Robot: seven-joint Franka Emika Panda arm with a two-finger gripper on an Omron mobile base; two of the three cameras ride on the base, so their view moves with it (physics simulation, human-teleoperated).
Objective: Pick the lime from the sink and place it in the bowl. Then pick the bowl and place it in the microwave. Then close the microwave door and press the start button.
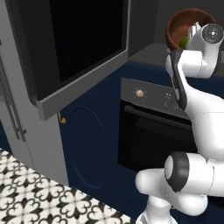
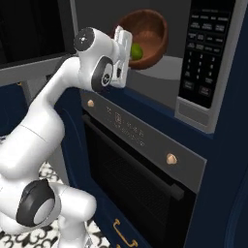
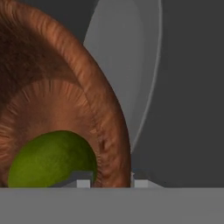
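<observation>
Navy blue cabinets (image 1: 87,144) with brass knob (image 1: 62,119); black wall oven (image 2: 145,184) with grey knob panel (image 2: 145,138); black-and-white patterned floor tiles (image 1: 35,192).

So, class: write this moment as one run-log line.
stage: bowl going into microwave | pincer: shut on bowl rim, tilted | lime: inside bowl | microwave door: open | start button: not yet pressed

Reddish-brown bowl (image 2: 147,36), tilted, holds the lime (image 2: 137,52) inside the open microwave (image 2: 193,58).
</observation>
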